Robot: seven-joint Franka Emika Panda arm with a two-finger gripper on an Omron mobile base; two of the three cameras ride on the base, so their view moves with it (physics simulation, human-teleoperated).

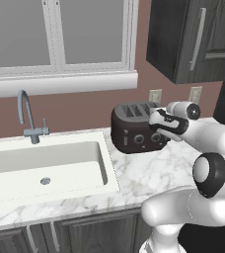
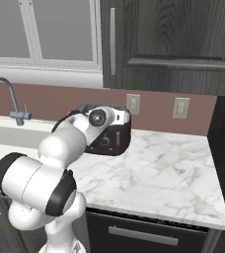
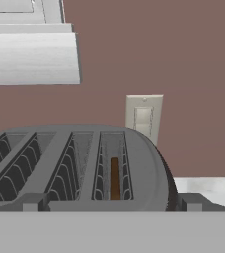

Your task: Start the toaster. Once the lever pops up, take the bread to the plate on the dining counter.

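The toaster (image 1: 131,131) is a dark glossy box with two round knobs on its front, standing on the marble worktop against the wall. In the hand view I look along its top (image 3: 75,163) with four slots. The bread (image 3: 114,178), a dark brown slice, stands on edge in the rightmost slot. My gripper (image 3: 112,203) hovers just above the toaster's near right edge, open, its fingertips (image 3: 33,202) wide apart with nothing between them. In the left base view the gripper (image 1: 160,122) sits at the toaster's right end. The lever is hidden. The plate and dining counter are out of view.
A sink (image 1: 45,170) with a grey faucet (image 1: 28,116) lies left of the toaster. Dark wall cabinets (image 1: 193,39) hang overhead. Wall sockets (image 3: 143,118) are behind the toaster. Bare marble worktop (image 2: 159,168) stretches to its right.
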